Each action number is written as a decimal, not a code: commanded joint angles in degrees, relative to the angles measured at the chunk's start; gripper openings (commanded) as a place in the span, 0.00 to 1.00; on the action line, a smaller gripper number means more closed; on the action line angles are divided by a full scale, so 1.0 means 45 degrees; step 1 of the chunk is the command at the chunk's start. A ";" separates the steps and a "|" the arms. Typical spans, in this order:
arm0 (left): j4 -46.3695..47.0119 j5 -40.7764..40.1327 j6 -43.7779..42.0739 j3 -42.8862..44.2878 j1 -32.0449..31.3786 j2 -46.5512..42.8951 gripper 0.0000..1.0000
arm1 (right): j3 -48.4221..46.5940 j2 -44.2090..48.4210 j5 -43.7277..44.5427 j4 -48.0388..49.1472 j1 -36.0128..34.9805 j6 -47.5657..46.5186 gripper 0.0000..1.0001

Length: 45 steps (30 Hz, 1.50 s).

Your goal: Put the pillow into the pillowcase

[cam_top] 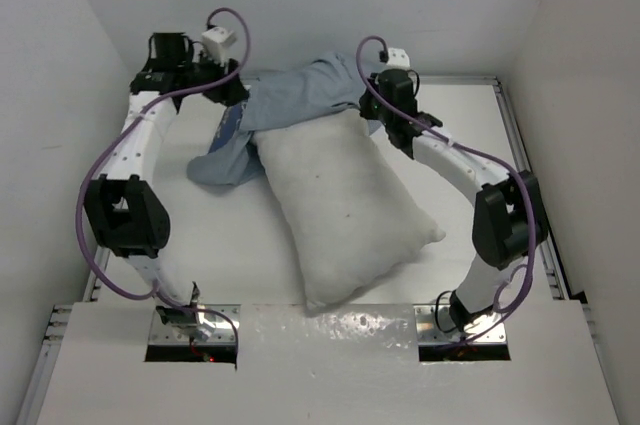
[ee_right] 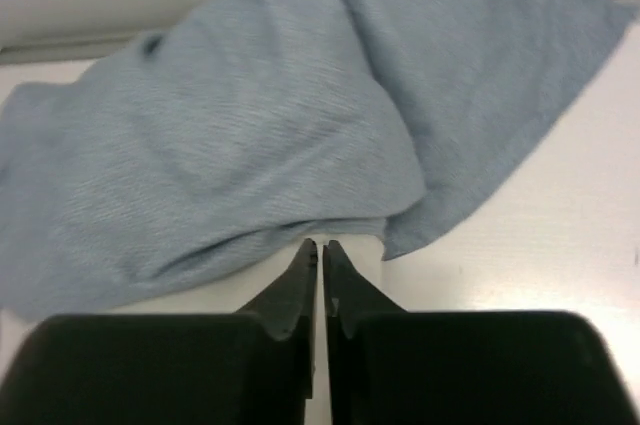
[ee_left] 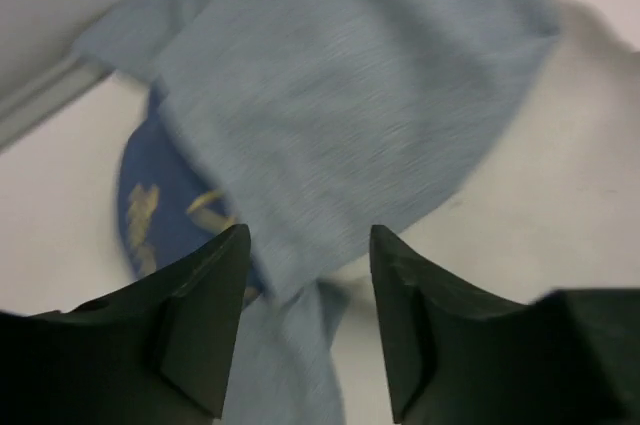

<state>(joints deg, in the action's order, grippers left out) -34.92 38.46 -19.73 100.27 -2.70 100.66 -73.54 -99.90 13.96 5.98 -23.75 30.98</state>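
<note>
**A:** Anyone able to read any text or labels here?

**B:** Nope. The pillowcase [ee_left: 340, 115] has some pale yellowish marks [ee_left: 145, 210] on its dark blue patch at the left, but they're way too blurry to read.

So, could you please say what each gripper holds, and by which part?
Left gripper is open, holding nothing. Right gripper is shut at the pillowcase; whether it pinches cloth cannot be told.

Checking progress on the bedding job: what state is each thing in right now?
pillow, lying bare, outside the pillowcase
pillowcase, crumpled at the pillow's far end, pale inside showing
left tool, open, empty, above the pillowcase
right tool, nearly shut, empty
</note>
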 commanded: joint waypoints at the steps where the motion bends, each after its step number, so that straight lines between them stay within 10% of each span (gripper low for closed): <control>1: -0.0579 -0.1744 -0.0690 -0.1360 0.0600 -0.0709 0.36 | -0.1761 0.0618 -0.2084 -0.3161 -0.0327 -0.2978 0.00; 4: -0.0756 -0.2568 -0.1298 -0.2861 0.0909 -0.0534 0.27 | -0.2193 0.0443 -0.2106 -0.3205 -0.1492 -0.3464 0.27; 5: -0.0679 -0.2531 -0.1397 -0.3216 0.0970 -0.0456 0.40 | -0.2251 0.0345 -0.1931 -0.3126 -0.2061 -0.4666 0.61; 9: 0.0566 -0.2628 -0.1535 -0.4874 0.0952 -0.0533 0.81 | -0.2116 -0.0514 0.0019 -0.2307 -0.5358 -0.7780 0.99; 21: 0.2447 -0.3488 0.0496 -0.6032 0.0971 0.1906 0.82 | -0.2308 -0.4203 0.3243 0.0196 -0.6500 -0.8194 0.99; 24: 0.2447 -0.3119 0.0944 -0.5857 0.0971 0.2571 0.49 | -0.3266 -0.5355 0.4142 0.0272 -0.6384 -0.8038 0.80; 25: 0.2389 -0.2981 0.1004 -0.5798 0.0971 0.2765 0.21 | -0.3364 -0.5456 0.3990 0.0370 -0.6286 -0.7554 0.59; 26: 0.2214 -0.2651 0.1063 -0.5624 0.0990 0.2787 0.08 | -0.3443 -0.5534 0.3931 0.0603 -0.6169 -0.7085 0.01; 32: 0.1570 0.0214 0.0596 -0.5583 0.0971 0.1325 0.00 | -0.6837 -0.6198 0.1431 0.1789 -0.5212 -0.3140 0.00; 39: -0.0676 0.3288 -0.1024 -0.4101 0.0834 0.0209 0.00 | -1.1032 -0.7038 0.3888 0.5916 -0.4781 -0.1883 0.00; 45: -0.3738 0.4969 -0.3651 -0.1174 0.0582 0.0403 0.00 | -1.0518 -0.7098 0.4514 0.5743 -0.4781 -0.1908 0.00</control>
<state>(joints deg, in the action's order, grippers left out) -37.56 49.74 -26.50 89.49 1.85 103.50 -119.46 -134.43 30.57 18.87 -45.12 19.25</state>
